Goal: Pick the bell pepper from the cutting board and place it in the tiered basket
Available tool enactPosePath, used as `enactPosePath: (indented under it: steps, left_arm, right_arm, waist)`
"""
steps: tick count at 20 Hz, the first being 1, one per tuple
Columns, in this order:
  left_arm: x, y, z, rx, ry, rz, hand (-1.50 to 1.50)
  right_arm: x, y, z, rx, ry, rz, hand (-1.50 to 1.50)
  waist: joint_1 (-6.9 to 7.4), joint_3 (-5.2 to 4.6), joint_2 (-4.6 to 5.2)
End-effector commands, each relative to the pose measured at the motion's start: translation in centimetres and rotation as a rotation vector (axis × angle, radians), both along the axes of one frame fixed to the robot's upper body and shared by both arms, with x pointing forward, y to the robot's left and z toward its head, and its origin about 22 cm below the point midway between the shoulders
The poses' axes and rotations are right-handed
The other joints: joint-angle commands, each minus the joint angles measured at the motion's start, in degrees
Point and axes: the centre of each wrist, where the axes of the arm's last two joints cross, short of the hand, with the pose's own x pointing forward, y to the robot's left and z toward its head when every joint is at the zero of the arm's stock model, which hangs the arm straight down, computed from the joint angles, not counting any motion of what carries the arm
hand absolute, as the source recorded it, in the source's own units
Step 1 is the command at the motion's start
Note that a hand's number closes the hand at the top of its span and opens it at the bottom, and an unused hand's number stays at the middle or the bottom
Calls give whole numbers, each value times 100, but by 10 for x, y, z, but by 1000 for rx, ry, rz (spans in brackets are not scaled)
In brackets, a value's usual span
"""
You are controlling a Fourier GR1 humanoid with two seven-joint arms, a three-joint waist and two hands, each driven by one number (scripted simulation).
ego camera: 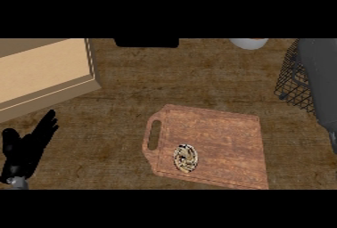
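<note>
Left robot hand [23,149] parked low at the left edge, fingers straight and spread, holding nothing.

Just right of that – wooden cutting board [217,142] flat on the brown desk [164,80], with the bell pepper [186,158] sitting near its front-left corner by the handle slot. Farther back, a tan box [39,71] at left, black wire tiered basket [293,82] at the right edge – grey right forearm [322,80] across it, right robot hand out of sight.

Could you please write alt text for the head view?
A small mottled bell pepper lies on a brown wooden cutting board on the counter. The black left hand rests open at lower left; a black wire tiered basket stands at right.
</note>
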Motion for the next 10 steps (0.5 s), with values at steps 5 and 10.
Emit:
enactPosePath:
  steps: [5,10]
  left_arm:
    - [6,-5,-11,-6,1,-5,0]
    - [13,8,1,-5,7,-6,0]
  right_arm:
    - [7,-80,-18,57,-62,1,150]
    - [9,-101,10,62,-80,19,150]
  waist:
    - [65,-3,54]
    - [93,-4,51]
